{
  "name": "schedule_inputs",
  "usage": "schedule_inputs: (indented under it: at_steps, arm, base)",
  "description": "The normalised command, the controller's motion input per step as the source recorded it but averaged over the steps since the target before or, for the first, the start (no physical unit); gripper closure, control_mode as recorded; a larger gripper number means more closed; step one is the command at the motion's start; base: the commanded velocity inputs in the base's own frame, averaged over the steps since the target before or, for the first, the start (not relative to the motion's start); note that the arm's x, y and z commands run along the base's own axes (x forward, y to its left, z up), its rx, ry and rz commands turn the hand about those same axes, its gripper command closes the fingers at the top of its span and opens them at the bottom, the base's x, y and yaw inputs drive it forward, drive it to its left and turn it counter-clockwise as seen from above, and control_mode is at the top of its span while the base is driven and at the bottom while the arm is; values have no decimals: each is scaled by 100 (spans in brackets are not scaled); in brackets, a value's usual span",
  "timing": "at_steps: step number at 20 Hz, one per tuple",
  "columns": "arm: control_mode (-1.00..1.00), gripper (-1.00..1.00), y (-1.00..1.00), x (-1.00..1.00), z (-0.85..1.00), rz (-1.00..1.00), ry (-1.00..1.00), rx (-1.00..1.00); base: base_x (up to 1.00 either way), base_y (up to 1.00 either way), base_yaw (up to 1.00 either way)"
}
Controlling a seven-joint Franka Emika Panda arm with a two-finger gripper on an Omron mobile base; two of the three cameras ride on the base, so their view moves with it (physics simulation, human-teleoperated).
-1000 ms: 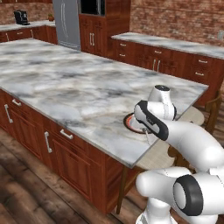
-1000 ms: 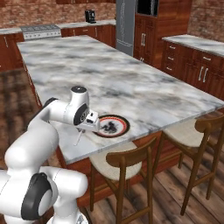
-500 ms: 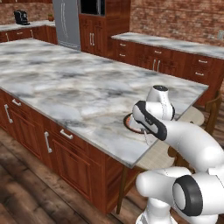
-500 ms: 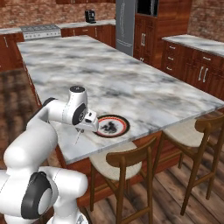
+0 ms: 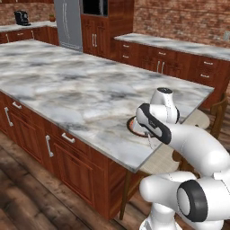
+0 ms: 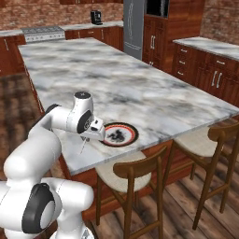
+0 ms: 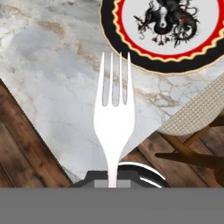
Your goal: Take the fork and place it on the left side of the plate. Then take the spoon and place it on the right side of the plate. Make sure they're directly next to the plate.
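A: Fork? Where is it in the left base view?

B: A faint thin sliver just below the hand there. The white arm bends over the plate at the frame's centre, near the marble bench edge.

A: And the right base view?

B: The fork hangs as a faint thin sliver below the hand, left of centre, just beside the plate's left rim.

A: The hand view?

B: The hand is clenched on the fork's handle at bottom centre, tines pointing up toward the plate at top. It looks light, stiff and slippery; holding the slim handle end seems sensible.
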Motion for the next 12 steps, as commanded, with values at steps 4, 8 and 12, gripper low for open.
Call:
schedule_inputs:
  at_steps: [4, 8, 12]
  arm:
    - [100, 100, 0, 0, 0, 0, 0, 0]
    - [-100, 100, 0, 0, 0, 0, 0, 0]
    - [-100, 100, 0, 0, 0, 0, 0, 0]
  base:
    - [0, 0, 0]
    - [0, 0, 0]
    - [0, 0, 0]
